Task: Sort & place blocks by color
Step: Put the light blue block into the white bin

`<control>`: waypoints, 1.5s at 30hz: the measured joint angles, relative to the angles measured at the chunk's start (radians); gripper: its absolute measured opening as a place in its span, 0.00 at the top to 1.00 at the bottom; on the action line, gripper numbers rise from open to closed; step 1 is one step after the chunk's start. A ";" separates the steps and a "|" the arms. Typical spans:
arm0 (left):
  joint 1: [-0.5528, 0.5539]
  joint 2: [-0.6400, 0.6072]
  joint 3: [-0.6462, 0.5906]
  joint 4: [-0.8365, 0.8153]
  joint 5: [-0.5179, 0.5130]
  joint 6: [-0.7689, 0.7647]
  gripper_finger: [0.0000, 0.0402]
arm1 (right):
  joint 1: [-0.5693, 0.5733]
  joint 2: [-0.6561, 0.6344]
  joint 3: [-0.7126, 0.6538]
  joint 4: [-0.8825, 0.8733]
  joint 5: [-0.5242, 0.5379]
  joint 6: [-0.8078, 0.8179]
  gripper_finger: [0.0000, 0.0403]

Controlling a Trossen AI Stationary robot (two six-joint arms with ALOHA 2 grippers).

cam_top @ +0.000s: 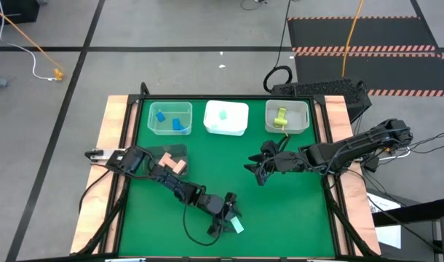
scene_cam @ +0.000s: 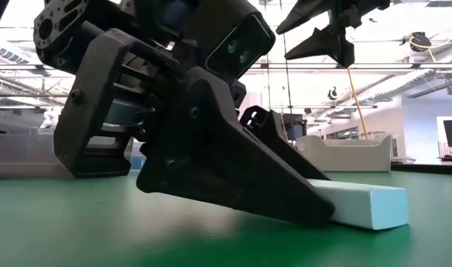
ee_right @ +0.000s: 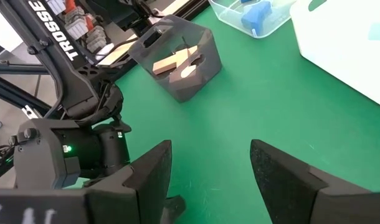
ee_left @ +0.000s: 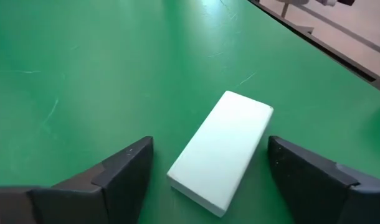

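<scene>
Because the pale mint bar (ee_left: 220, 149) lies flat on the green surface (cam_top: 295, 218) near its front edge, the left tool (ee_left: 205, 174) has its fingers spread on either side of it, set to close. The right tool (cam_top: 257, 169) hovers open mid-surface, empty, below the yellow-green bin (cam_top: 287, 116).

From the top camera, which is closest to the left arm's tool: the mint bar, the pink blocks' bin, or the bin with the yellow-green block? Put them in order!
Measured from the left tool, near the front edge:
1. Mint bar: right at the tool, between its open fingers.
2. Pink blocks' bin: back and to the left.
3. Yellow-green block's bin: far back right.
</scene>
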 joint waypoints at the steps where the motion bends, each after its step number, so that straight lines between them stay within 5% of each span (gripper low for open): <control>1: -0.002 0.000 0.000 0.000 -0.001 0.000 0.25 | 0.000 0.000 0.000 0.000 0.000 0.000 0.48; 10: -0.004 0.001 -0.001 -0.008 -0.012 0.000 0.67 | 0.000 0.000 0.000 0.000 0.000 0.000 0.48; 31: 0.009 -0.076 -0.008 0.050 -0.055 -0.011 0.67 | 0.000 0.000 0.000 0.000 0.000 0.000 0.48; 38: 0.035 -0.230 -0.008 -0.002 -0.058 -0.138 0.67 | 0.000 0.000 0.000 0.000 0.000 0.000 0.48; 45: 0.037 -0.442 -0.006 -0.234 -0.103 -0.152 0.67 | 0.000 0.000 0.000 0.000 0.000 0.000 0.48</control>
